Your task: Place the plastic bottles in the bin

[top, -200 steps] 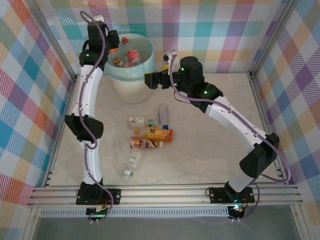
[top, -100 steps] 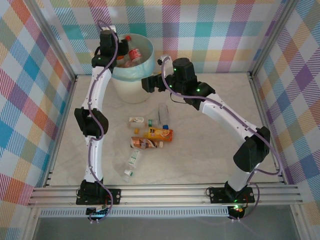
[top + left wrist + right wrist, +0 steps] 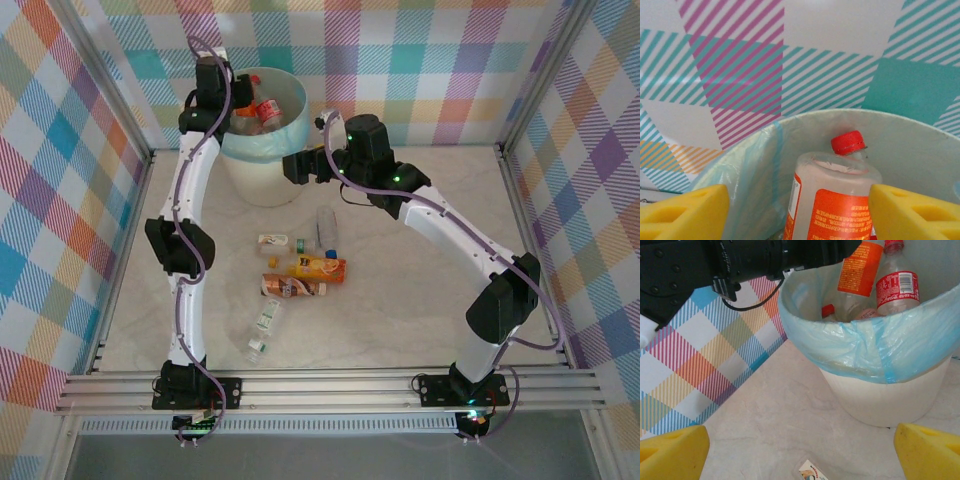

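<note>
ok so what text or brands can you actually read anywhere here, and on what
"Coca-Cola" (likely, white script): red label of a clear bottle in the bin.
White small print on the orange-label bottle in the bin: too small to read.
Labels of the loose bottles on the table: too blurred to read.

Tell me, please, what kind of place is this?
Probably a robot test cell, not a home: plaid-printed walls on an aluminium frame, a marble-look tabletop, and a bag-lined bin.
</note>
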### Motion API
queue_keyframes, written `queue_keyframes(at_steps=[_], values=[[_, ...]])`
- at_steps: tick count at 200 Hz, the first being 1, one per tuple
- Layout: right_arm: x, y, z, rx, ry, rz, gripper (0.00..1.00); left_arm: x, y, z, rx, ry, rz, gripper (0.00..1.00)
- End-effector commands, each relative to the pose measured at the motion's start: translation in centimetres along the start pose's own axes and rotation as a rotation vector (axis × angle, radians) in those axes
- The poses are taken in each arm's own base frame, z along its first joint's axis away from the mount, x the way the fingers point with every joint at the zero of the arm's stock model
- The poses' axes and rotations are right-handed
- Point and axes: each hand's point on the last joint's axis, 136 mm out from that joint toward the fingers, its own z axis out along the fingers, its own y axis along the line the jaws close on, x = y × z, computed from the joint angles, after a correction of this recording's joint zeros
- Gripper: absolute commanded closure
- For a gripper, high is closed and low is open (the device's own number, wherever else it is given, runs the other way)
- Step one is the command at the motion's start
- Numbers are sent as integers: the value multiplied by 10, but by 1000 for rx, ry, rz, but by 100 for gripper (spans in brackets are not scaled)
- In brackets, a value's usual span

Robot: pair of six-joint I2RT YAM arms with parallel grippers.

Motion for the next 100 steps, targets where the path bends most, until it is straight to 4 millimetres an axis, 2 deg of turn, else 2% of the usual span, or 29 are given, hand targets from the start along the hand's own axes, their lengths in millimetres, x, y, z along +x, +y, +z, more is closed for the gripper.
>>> queue_keyframes(at_steps=[1,25,70,100], values=[[-11,9,-7,-26,-22,11,6,-41,10,-31,-15,-73,-77,29],[-10,8,-7,-23,-17,12,6,-21,7,-18,0,-21,-83,43],[-5,7,-6,-19,11,33,7,26,10,3,-20,110,-66,43],[-1,7,-6,-16,29,54,8,37,15,3,-37,151,-49,42]])
